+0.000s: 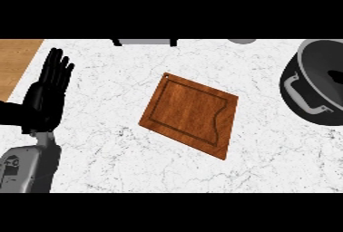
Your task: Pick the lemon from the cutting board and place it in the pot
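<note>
The brown wooden cutting board (191, 114) lies turned like a diamond in the middle of the white marble counter, and nothing shows on it. No lemon is visible anywhere. The dark grey pot (291, 93) with a silver handle (305, 99) stands at the right edge, partly cut off. A dark shape (333, 75) sits inside it, and I cannot tell what it is. My left hand (48, 88) rests at the far left with its fingers straight and pointing up, holding nothing. My right hand does not show.
A light wooden surface (17, 59) borders the counter at the upper left. A grey object with dark ends (144, 41) and a round grey one (241, 40) peek in at the top edge.
</note>
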Robot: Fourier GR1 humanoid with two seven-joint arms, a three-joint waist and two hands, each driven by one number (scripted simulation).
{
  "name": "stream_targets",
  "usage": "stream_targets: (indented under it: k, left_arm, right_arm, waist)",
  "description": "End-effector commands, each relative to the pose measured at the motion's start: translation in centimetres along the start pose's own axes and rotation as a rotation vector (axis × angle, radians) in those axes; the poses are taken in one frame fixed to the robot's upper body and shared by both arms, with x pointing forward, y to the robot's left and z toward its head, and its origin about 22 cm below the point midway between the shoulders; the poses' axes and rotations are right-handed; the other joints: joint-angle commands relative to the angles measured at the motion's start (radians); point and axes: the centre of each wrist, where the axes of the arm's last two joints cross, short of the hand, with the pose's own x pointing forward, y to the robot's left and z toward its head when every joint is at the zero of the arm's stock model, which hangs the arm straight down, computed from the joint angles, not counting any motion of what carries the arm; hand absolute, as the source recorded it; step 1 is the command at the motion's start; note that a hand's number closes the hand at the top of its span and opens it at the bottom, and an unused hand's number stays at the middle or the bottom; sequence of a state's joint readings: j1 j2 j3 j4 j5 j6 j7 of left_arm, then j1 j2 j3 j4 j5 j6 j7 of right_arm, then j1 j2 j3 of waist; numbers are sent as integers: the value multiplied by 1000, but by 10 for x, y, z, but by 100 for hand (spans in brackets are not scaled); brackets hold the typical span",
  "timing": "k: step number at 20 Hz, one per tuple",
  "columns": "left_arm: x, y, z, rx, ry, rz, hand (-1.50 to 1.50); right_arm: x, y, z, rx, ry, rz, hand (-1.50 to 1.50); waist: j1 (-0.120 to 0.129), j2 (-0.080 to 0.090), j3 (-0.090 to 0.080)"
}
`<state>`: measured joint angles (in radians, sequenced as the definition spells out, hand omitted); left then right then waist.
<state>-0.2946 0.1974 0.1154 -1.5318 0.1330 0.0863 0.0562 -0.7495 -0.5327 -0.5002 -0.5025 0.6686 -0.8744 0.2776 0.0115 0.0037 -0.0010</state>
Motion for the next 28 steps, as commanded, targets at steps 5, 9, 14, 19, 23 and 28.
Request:
stream_targets:
  k: [5,9,14,19,23,28]
  left_arm:
    - [0,-12,3,9,10,-5,0]
    - [0,14,7,11,12,-31,0]
    - [-4,16,3,28,-7,-8,0]
    - [1,-6,16,24,-1,-2,0]
    - [-2,16,9,8,3,4,0]
    - [-3,24,-4,-1,1,-2,0]
  right_arm:
    - [-18,-19,-4,-170,45,-247,-150]
    - [-45,-40,1,-198,10,-302,-150]
    - [-72,-80,-6,-231,-13,-359,-150]
    - [-125,-140,-4,-258,-11,-349,-150]
    - [-145,-153,15,-258,1,-355,-150]
    - [-181,-178,20,-285,1,-343,-150]
  waist:
    - [-12,-3,2]
    - [-21,-7,1]
    - [-22,-6,0]
    - [-27,-8,1]
    - [-18,-5,1]
    - [-19,-4,1]
